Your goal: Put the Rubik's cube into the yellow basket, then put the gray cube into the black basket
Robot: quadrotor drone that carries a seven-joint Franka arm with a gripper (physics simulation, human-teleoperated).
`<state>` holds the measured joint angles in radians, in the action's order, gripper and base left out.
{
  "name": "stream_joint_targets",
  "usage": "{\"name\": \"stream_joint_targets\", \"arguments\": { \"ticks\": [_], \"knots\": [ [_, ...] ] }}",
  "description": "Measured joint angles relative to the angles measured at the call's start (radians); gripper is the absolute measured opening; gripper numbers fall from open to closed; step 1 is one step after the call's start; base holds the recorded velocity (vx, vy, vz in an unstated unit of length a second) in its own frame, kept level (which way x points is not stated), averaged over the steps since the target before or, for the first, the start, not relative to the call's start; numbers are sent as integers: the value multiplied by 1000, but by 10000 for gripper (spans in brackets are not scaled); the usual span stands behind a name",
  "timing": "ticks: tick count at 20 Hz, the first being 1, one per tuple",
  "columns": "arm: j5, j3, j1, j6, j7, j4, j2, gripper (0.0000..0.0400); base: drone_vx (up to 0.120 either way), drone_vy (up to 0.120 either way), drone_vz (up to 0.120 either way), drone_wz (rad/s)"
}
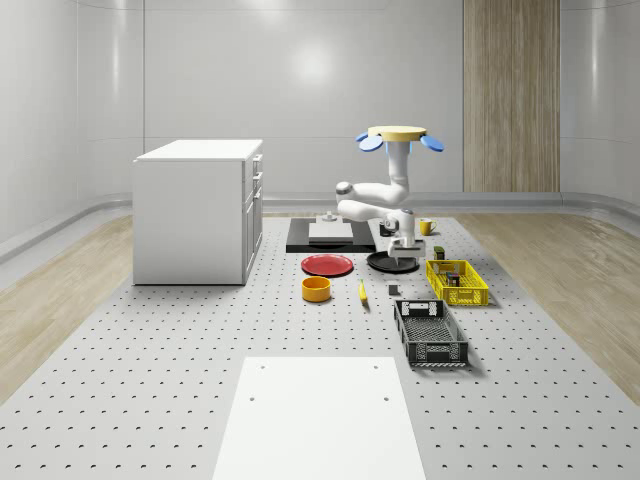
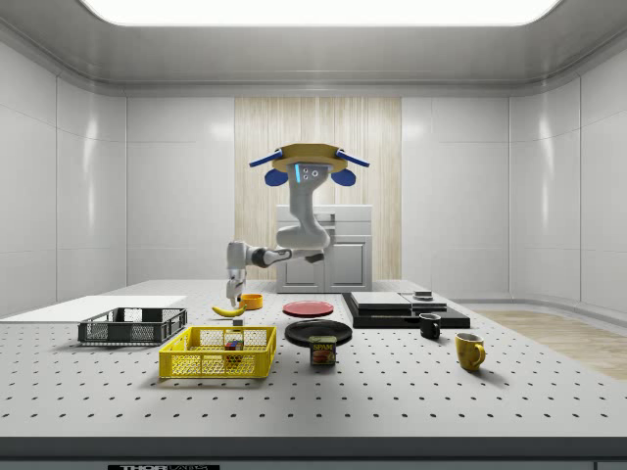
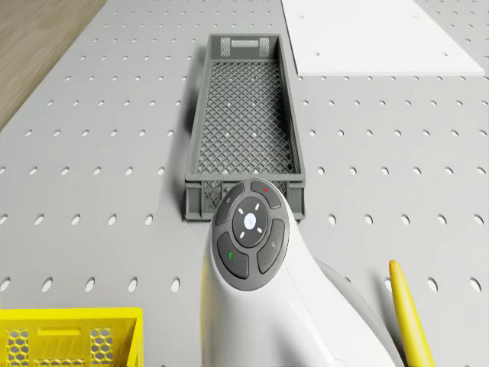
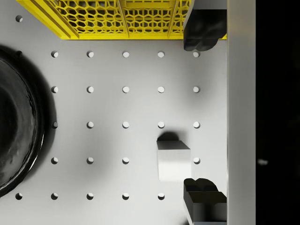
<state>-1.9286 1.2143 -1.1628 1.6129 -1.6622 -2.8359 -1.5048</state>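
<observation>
pale panelled walls and a wood strip frame a wide grey perforated table, and the drone hovers above its far middle, arm bent down toward the surface.

down on the table, the gray cube sits on the bare perforated top, right below the gripper. its two dark fingertips stand wide apart in the wrist view, one near the yellow basket's edge and the other just beside the cube, and nothing is held between them. in the whole-scene view the gripper hangs above the table between the black plate and the yellow basket.

the rubik's cube already lies inside the yellow basket, colours showing through the mesh in the side view. the black basket lies nearer the whole-scene camera than the yellow one, close to it, with a white sheet further forward still.

around them: a black plate just beside the gripper, a red plate, an orange bowl, a banana, a spam can, a yellow mug, a black mug, and a white cabinet at the whole-scene view's left.
</observation>
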Motion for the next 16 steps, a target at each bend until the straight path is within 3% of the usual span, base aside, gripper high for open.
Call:
{"name": "stream_joint_targets", "arguments": {
  "ticks": [11,16],
  "knots": [
    [0,0,0,0,0,0,0,400,0,-120,0,0],
    [0,0,0,0,0,0,0,400,0,-16,-88,0]
  ]
}}
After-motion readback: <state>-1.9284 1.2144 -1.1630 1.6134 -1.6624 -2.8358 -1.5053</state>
